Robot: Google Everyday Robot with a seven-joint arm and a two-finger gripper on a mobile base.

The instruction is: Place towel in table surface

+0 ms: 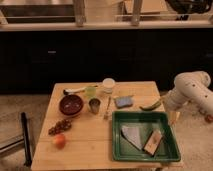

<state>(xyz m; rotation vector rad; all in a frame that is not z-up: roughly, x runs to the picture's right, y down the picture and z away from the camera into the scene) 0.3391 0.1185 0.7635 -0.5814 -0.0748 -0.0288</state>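
Observation:
The towel, a pale grey-white folded cloth, lies flat in the left half of the green tray. The tray stands on the front right part of the table surface, a light wooden plank top. A tan-brown block lies in the tray right of the towel. My white arm reaches in from the right. My gripper hangs at the table's right edge, beside the tray's far right corner, apart from the towel.
A blue pad and a green pepper lie behind the tray. A dark red bowl, metal cup, green cup, white container, fork, grapes and an orange fruit fill the left half.

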